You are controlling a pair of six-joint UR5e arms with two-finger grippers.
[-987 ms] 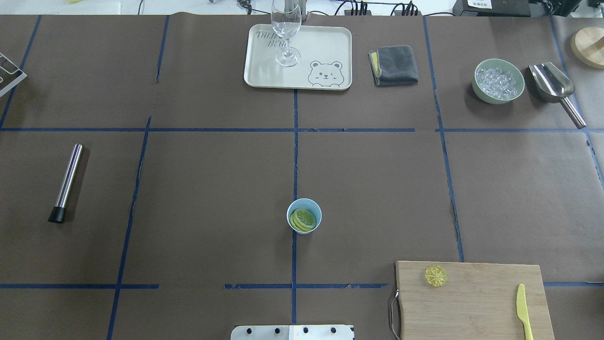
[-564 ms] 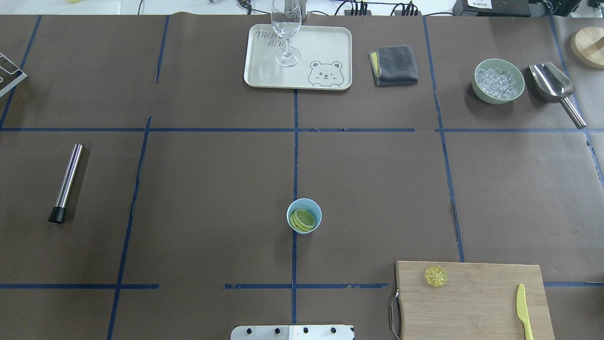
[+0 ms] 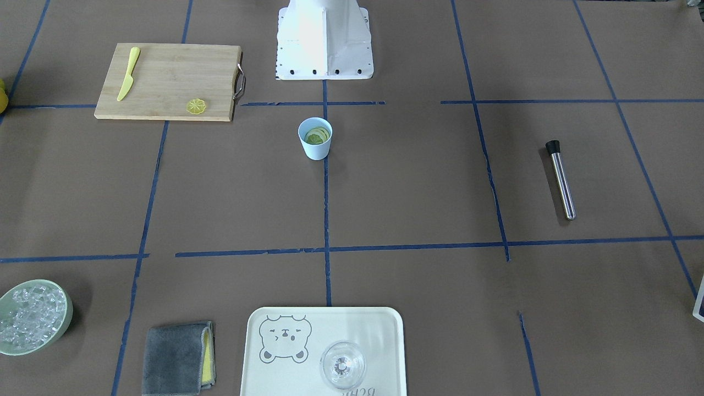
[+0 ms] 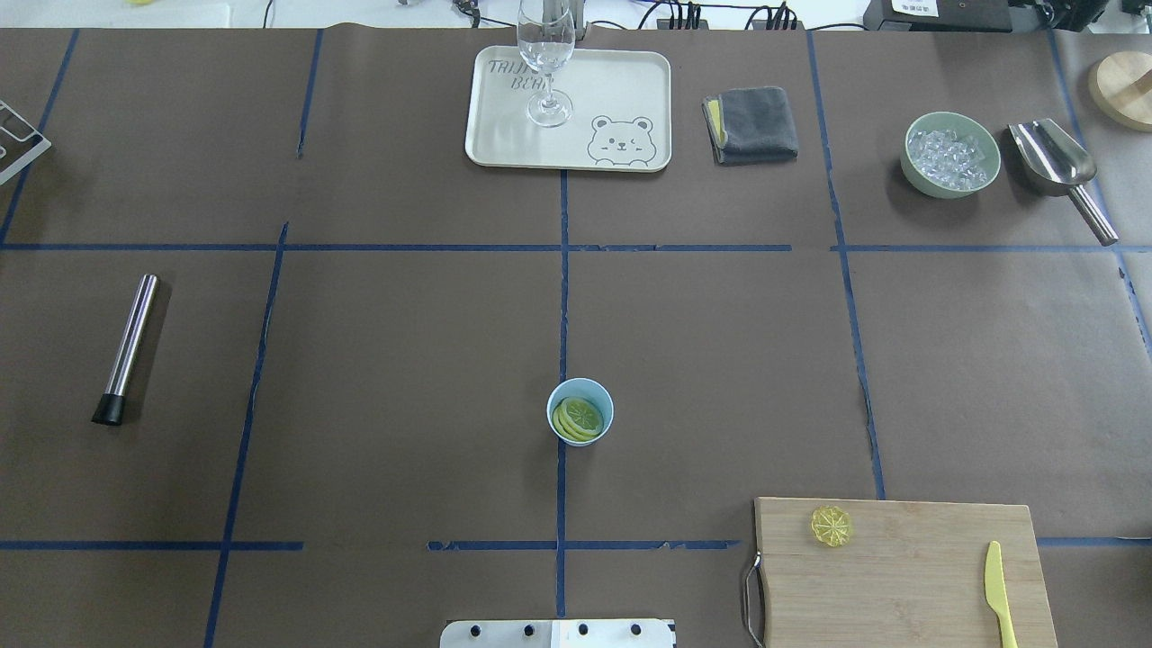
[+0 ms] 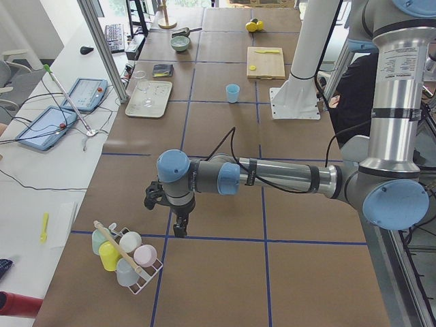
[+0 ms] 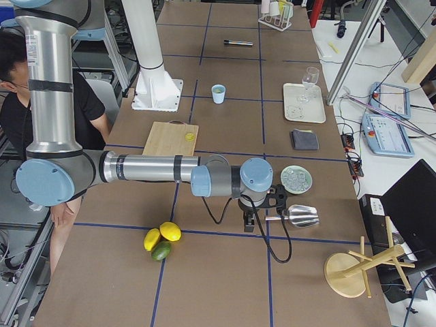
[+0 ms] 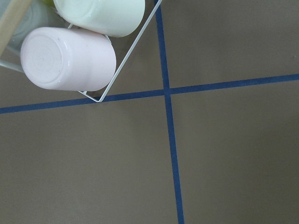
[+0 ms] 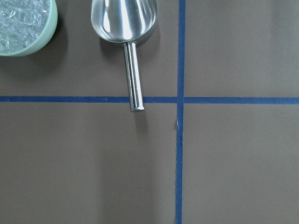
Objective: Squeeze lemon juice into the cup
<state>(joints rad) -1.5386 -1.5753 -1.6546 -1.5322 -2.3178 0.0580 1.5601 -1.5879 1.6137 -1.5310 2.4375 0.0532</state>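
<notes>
At the left fingers, no telling whether spread or closed: seen only from the side, hanging low over the tabletop. Just beside them, an upturned pink cup. The right fingers are spread wide. Just ahead of those, a steel scoop, and next to it a bowl of ice.

Well apart from both pairs, out between them near the middle: the cup, upright. Inside it, below the rim, green lime slices, cut face up and leaning to one side.

Probably very light, with a smooth, slippery rind, and stiff or only slightly springy, like a toy. Best gripped across the rounded rind on two opposite sides, never on the flat cut face. Little room inside the cup's mouth, so go in with the fingers narrow and straight down. Likely an easy cup to tip or drag, being light and tapered, so worth steadying from outside with the other pair. Press gently; little force needed.
</notes>
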